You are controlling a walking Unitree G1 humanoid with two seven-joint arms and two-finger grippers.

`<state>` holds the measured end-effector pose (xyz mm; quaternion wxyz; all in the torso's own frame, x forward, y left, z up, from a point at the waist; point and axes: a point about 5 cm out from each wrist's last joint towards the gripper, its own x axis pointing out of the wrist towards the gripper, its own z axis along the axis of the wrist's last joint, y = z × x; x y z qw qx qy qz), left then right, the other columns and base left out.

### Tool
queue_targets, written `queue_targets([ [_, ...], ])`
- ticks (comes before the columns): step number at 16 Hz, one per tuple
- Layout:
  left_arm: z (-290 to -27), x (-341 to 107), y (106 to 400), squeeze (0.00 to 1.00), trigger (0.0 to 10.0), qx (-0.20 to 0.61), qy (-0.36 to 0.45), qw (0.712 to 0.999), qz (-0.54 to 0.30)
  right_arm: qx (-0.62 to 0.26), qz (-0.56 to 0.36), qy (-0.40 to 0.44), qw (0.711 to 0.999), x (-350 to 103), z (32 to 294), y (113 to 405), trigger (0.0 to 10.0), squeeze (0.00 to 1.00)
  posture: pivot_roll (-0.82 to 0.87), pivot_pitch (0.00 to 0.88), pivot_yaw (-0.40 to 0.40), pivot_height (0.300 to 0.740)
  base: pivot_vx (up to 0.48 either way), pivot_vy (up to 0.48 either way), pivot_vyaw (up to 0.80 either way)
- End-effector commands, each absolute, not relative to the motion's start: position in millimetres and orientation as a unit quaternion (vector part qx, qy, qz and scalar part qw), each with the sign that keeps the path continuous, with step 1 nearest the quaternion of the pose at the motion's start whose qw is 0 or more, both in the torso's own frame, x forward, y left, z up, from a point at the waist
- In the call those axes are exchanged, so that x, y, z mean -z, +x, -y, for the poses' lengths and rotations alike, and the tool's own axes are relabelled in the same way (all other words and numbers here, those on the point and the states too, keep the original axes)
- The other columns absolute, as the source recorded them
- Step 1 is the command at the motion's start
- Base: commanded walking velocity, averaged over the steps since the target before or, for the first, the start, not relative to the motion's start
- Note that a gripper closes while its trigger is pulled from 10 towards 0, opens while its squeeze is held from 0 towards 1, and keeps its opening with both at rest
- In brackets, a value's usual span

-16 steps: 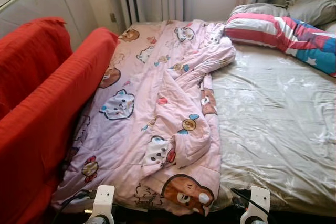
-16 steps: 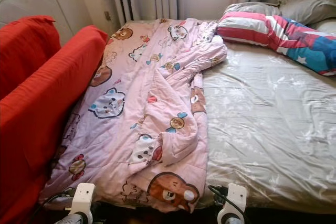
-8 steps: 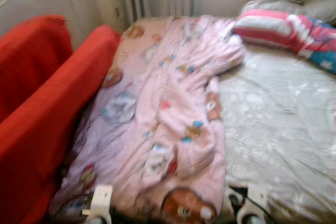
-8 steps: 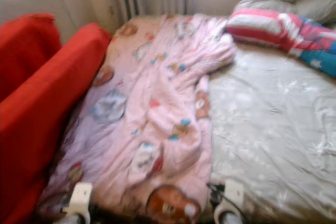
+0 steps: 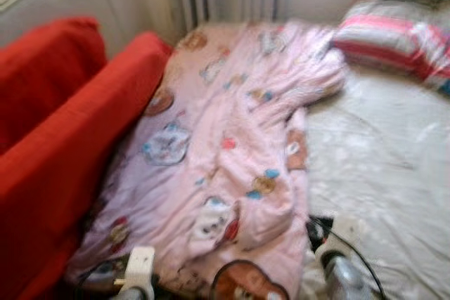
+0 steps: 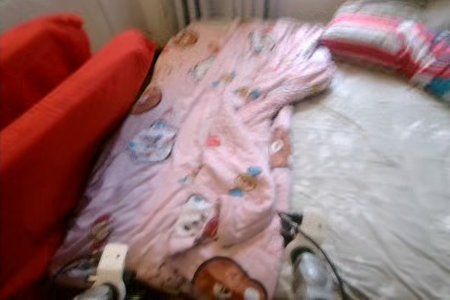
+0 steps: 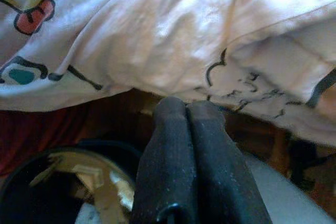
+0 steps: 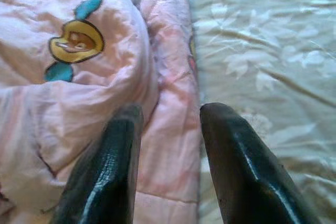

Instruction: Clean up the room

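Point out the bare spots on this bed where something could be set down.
The grey sheet is free between the pink quilt and the striped pillow. The quilt crowds the side by the red sofa. The right hand, open, is at the quilt's edge.

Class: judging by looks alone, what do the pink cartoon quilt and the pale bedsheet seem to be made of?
Pink quilt: probably soft padded cotton or polyester, matte; it puffs and shows stitched panel lines.
Bedsheet: likely a satin-like fabric with a woven floral pattern; its creases catch a sheen.
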<state>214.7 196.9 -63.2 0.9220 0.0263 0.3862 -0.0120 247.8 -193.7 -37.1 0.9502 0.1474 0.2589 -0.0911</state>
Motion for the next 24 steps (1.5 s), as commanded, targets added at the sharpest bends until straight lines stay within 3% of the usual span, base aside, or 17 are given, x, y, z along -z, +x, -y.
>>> queue_targets([
  [1,-200.2,66.0,208.5,0.0,10.0,0.013,0.028,0.92,-0.392,0.09,-0.257,0.163,0.948,37.3,189.8,248.5,10.0,0.0,0.03,0.121,0.051,0.74,0.0,0.0,0.0],
  [4,-190.7,49.8,232.1,0.0,10.0,0.024,0.031,0.945,-0.326,0.06,-0.236,0.198,0.949,24.6,176.9,267.8,10.0,0.0,0.06,0.155,0.043,0.74,0.0,0.0,0.0],
  [7,-177.7,16.2,269.5,0.0,10.0,0.03,0.0,0.976,-0.215,0.001,-0.199,0.152,0.968,2.2,162.9,292.4,10.0,0.0,0.07,0.211,0.032,0.74,0.0,0.0,0.0],
  [10,-161.0,-10.8,291.9,0.0,10.0,0.043,-0.013,0.99,-0.132,-0.045,-0.148,0.093,0.984,-23.1,156.3,314.1,10.0,0.0,0.08,0.263,0.017,0.74,0.0,0.0,0.0],
  [13,-169.8,-20.5,292.3,0.0,10.0,0.004,-0.036,0.996,-0.087,-0.059,-0.111,0.064,0.99,-37.6,158.8,323.2,10.0,0.0,0.08,0.317,-0.006,0.74,0.0,0.0,0.0],
  [17,-187.6,-28.1,286.6,0.0,10.0,-0.023,-0.035,0.998,-0.056,-0.053,-0.13,0.041,0.989,-34.9,166.4,322.6,10.0,0.0,0.1,0.366,-0.026,0.735,0.0,0.0,0.0],
  [24,-179.4,-62.3,291.2,0.0,10.0,-0.018,-0.046,0.999,0.015,-0.08,-0.13,0.052,0.987,-40.1,160.1,328.1,10.0,0.0,0.16,0.423,-0.041,0.66,0.0,0.0,0.0],
])
